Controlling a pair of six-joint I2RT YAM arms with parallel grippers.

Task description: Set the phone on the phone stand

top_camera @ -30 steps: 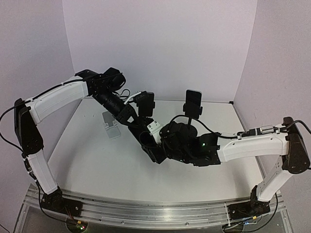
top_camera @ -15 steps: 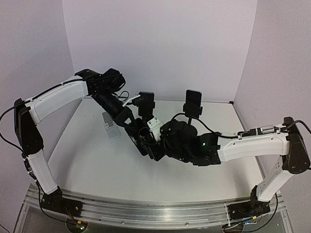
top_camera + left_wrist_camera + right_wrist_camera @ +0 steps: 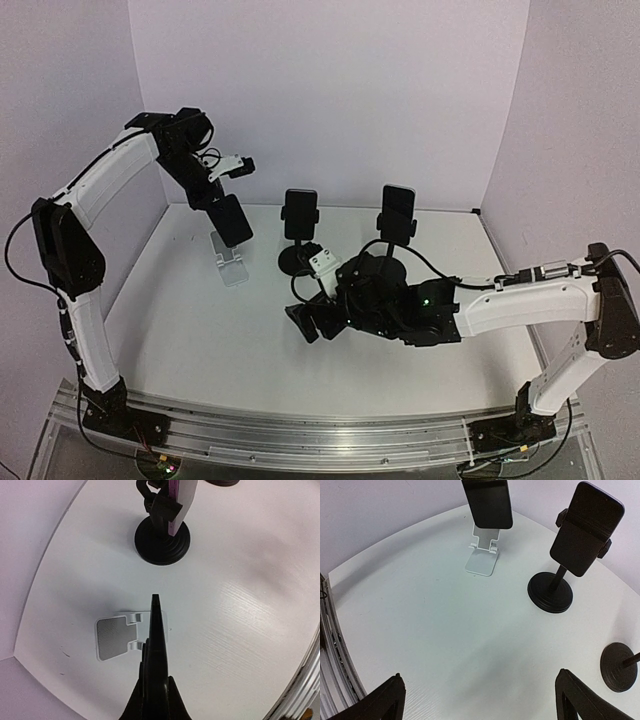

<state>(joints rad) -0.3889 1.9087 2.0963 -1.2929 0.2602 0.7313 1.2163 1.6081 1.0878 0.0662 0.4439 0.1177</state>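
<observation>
Phone [image 3: 232, 220], slim black slab, hangs pinched in left fingers [image 3: 176, 711] above the white angled stand [image 3: 232, 268]; right fingers [image 3: 384, 700] spread.

Holds a dark phone [image 3: 156, 625] edge-on in the closed pincer [image 3: 156, 690], crossing a white folding stand [image 3: 116, 639] on the tabletop [image 3: 240, 610]; beyond, a black round-based holder [image 3: 162, 542].

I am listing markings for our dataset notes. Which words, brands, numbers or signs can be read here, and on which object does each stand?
No text can be read in any view.
The phone over the white stand: dark, no brand showing; the stand is blank.
The two clamped phones: no marks visible.
The small white wrist part: too small to tell.
</observation>
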